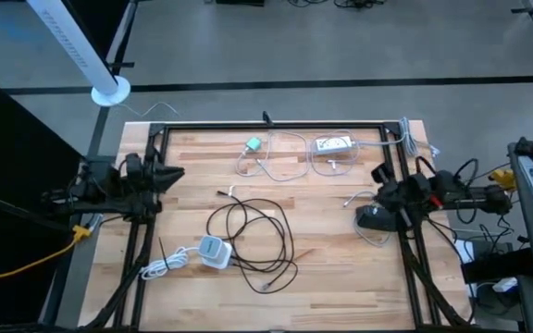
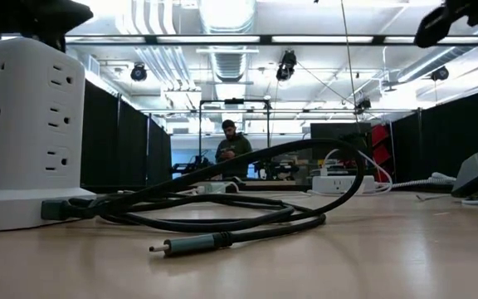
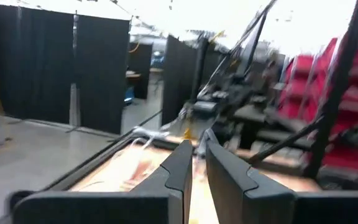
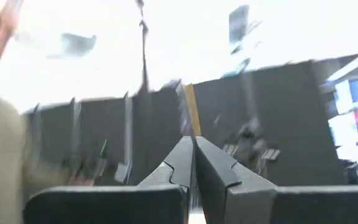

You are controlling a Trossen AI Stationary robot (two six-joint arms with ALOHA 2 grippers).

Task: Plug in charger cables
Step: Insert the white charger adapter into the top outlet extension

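Note:
A long black charger cable (image 1: 248, 236) lies in loose loops mid-table; its plug tip (image 2: 160, 247) rests on the wood near the front. Thin pale charger cables (image 1: 276, 159) lie coiled at the far side, and a short grey one (image 1: 352, 199) lies toward the right. My left gripper (image 1: 179, 173) hovers over the table's left side, pointing right, its fingers (image 3: 182, 165) a narrow gap apart with nothing between them. My right gripper (image 1: 378, 174) hovers over the right side, shut (image 4: 193, 152) and holding nothing.
A white cube with outlets (image 1: 213, 252) stands near the front left, with its white cord (image 1: 163, 269) beside it. A white oblong power strip (image 1: 333, 144) and a green piece (image 1: 253, 144) lie at the far side. A dark object (image 1: 370, 218) sits under the right arm. A person (image 2: 233, 149) stands far behind.

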